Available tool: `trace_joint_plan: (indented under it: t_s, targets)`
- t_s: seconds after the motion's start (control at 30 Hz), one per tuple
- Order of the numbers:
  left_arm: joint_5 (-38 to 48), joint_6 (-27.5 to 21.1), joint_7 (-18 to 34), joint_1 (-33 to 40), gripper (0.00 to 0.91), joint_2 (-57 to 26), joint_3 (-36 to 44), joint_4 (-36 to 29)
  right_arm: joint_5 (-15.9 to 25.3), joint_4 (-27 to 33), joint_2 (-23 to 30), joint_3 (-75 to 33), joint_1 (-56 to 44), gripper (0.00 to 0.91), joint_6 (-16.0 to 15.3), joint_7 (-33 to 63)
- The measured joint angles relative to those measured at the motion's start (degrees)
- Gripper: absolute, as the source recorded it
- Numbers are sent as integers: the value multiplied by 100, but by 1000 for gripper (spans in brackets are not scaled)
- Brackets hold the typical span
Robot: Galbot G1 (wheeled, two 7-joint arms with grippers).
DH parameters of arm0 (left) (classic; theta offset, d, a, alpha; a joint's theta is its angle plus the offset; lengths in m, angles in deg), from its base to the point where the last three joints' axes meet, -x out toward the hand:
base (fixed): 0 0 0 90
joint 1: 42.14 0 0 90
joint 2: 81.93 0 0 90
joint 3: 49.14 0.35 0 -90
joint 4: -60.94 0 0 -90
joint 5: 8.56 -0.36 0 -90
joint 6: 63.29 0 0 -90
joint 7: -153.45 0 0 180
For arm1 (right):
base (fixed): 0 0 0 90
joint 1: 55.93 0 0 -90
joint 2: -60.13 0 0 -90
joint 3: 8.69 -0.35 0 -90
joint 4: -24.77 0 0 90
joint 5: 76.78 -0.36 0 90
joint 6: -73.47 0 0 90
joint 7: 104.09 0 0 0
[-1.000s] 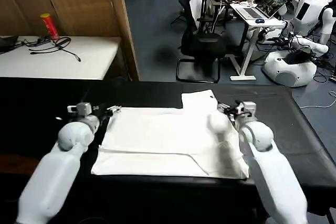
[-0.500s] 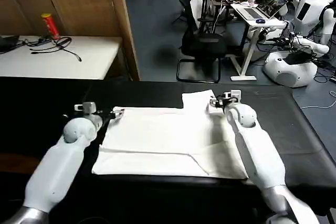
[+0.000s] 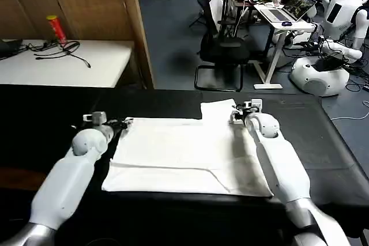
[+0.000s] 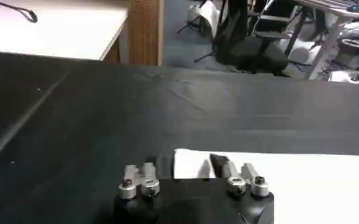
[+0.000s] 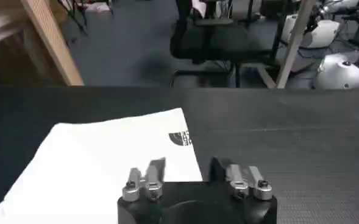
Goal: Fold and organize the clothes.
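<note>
The clothes are one white T-shirt (image 3: 184,151), lying flat and partly folded on the black table (image 3: 323,142). One flap (image 3: 218,109) sticks out at the far side and carries a small black print (image 5: 179,138). My left gripper (image 3: 123,124) is at the shirt's far left corner. In the left wrist view it (image 4: 185,168) is open, low over the table, with the corner of the shirt (image 4: 289,182) between its fingers. My right gripper (image 3: 234,115) is at the flap's right edge. In the right wrist view it (image 5: 187,169) is open and straddles the edge of the shirt (image 5: 106,164).
Beyond the table's far left stands a white table (image 3: 57,64) with a red can (image 3: 55,28) and cables. A wooden partition (image 3: 135,27), an office chair (image 3: 222,50), a desk with a laptop (image 3: 285,12) and other robots (image 3: 323,67) stand behind.
My right gripper has moved from the shirt's right side inward and toward the far flap. My left arm has shifted slightly at the far left corner.
</note>
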Motion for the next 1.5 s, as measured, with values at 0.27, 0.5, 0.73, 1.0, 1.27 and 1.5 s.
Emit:
trace_joint_plan:
  t_s: [0.27,0.5,0.73,1.0,1.27,1.5]
  targets:
    - [43,-3,-112,-28,29,-38,-27,-77,66,-203,-88,-59,-137,29,373,-110]
    - [122,-69,-31,-246,20,-250,-82,-629,-99,-973,-416,-90,-505,20,556,-115]
    - [356,-111,103,-674,10,-636,-285,-1568,-250,-2110,-904,-197,-1133,10,534,-118]
    - [444,-143,206,-1414,10,-1075,-630,-2569,-513,-3390,-1460,-422,-1927,10,305,-99]
    - [392,-228,244,-2076,10,-1405,-932,-3285,-536,-4342,-1871,-656,-2678,10,-300,35]
    - [202,-206,248,-2629,10,-1517,-1158,-3664,-699,-4791,-2084,-851,-3303,20,-485,139]
